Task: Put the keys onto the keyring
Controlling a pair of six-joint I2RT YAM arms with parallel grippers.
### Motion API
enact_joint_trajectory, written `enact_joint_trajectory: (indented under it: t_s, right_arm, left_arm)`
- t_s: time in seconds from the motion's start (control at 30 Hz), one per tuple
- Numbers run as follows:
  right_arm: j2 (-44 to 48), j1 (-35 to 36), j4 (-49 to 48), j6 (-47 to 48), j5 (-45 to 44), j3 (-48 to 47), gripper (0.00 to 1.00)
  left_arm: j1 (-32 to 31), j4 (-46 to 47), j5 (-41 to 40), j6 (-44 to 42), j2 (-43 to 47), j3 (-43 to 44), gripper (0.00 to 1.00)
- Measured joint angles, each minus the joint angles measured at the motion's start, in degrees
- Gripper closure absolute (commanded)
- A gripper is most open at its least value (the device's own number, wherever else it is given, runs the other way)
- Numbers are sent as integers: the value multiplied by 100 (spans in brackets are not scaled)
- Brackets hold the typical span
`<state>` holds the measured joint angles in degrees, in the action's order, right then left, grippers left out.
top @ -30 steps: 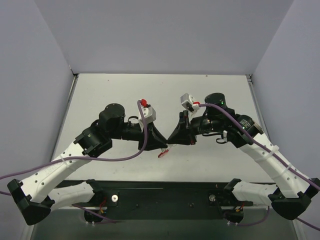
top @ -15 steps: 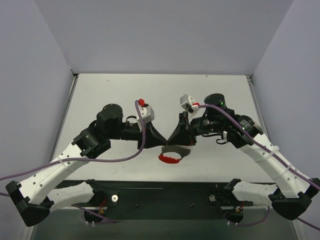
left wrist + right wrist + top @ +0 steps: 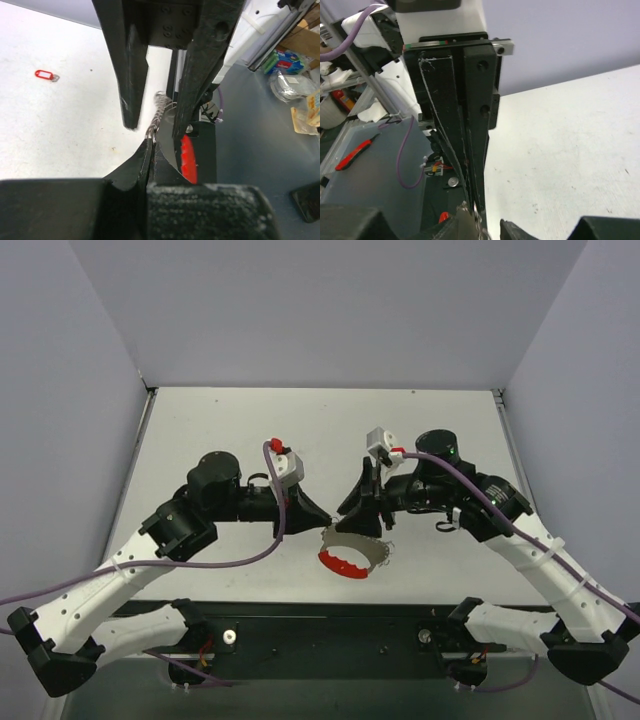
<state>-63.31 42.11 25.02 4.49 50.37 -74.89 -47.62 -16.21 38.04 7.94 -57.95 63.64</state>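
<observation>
The keyring is a loop with a red arc (image 3: pixel 343 562) and a grey-silver band (image 3: pixel 378 552). It hangs above the table between both grippers. My left gripper (image 3: pixel 323 522) is shut on a small silver ring of the band, as the left wrist view shows (image 3: pixel 150 141). The red arc (image 3: pixel 187 160) shows just beyond it. My right gripper (image 3: pixel 352 525) faces it tip to tip with its fingers (image 3: pixel 131 75) apart, and the band's silver coil (image 3: pixel 159 102) lies between them. A key with a red tag (image 3: pixel 45 75) lies on the white table.
The white table (image 3: pixel 230 420) is walled on three sides. The black mounting rail (image 3: pixel 330 625) runs along the near edge below the hanging keyring. Purple cables loop off both arms.
The keyring has gone from a bunched, edge-on shape to a spread-out loop. Both grippers have shifted slightly, and their tips are still close together.
</observation>
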Motion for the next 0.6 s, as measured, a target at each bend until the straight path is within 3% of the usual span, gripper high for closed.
enact_joint_trajectory:
  t_s: [0.1,0.13,0.33,0.53,0.6]
  right_arm:
    - [354,-2,-367,-136,-330,286,10]
    - [540,-2,-507,-181,-424,435,7]
    - [1156,-50,-1003,-315,-621,863,7]
    - [938,-55,-1209,-361,-610,879,8]
    - [835,-55,-1207,-361,-605,914,12]
  left_arm:
    - [0,192,-232,50,269,-240,100]
    - [0,289,-313,81,382,-341,100]
    - [2,802,-531,254,815,-695,100]
    - [2,1392,-492,363,857,-868,100]
    - [2,1626,-433,385,916,-1040,100]
